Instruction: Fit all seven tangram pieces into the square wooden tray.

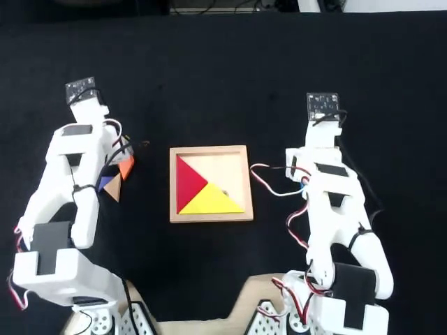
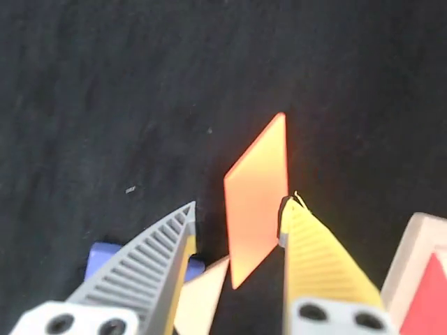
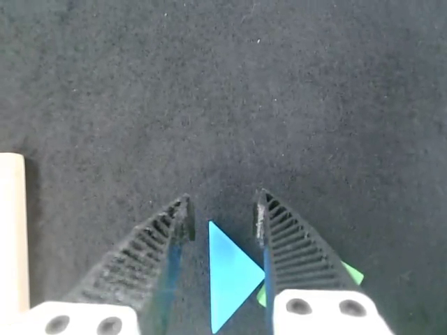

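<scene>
On the black-clothed tabletop, the wooden tray lies between the arms holding a red triangle and a yellow triangle, while the left fingers stand apart astride an orange piece and the right fingers stand apart astride a light-blue triangle.

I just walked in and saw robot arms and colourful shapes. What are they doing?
They're doing a tangram puzzle. The wooden tray already holds a red triangle and a yellow triangle. The left gripper is open around an orange piece on the black cloth, and the right gripper is open around a light blue triangle. Those pieces are not in the tray yet.
</scene>
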Controlling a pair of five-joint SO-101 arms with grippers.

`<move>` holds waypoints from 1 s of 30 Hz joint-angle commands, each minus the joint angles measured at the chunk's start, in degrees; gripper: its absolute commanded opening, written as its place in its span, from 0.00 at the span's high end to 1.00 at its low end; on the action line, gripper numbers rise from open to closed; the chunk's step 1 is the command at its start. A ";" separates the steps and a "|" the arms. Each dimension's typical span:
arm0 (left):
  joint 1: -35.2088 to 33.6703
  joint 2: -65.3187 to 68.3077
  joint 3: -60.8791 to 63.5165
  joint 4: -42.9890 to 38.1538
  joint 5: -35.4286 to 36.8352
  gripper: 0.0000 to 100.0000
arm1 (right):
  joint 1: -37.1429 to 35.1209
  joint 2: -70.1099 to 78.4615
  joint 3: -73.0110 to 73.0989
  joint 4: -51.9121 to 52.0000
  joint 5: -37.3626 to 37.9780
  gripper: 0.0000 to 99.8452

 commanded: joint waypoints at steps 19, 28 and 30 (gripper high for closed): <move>0.75 9.93 -11.21 -1.23 1.93 0.80 | -0.88 -0.40 -0.57 -0.70 0.53 0.85; 0.84 7.21 -14.11 5.63 1.93 0.80 | -0.88 -0.40 -0.57 -0.70 0.53 0.85; 0.84 3.87 -13.85 5.10 2.02 0.80 | -0.88 -0.40 -0.57 -0.70 0.53 0.85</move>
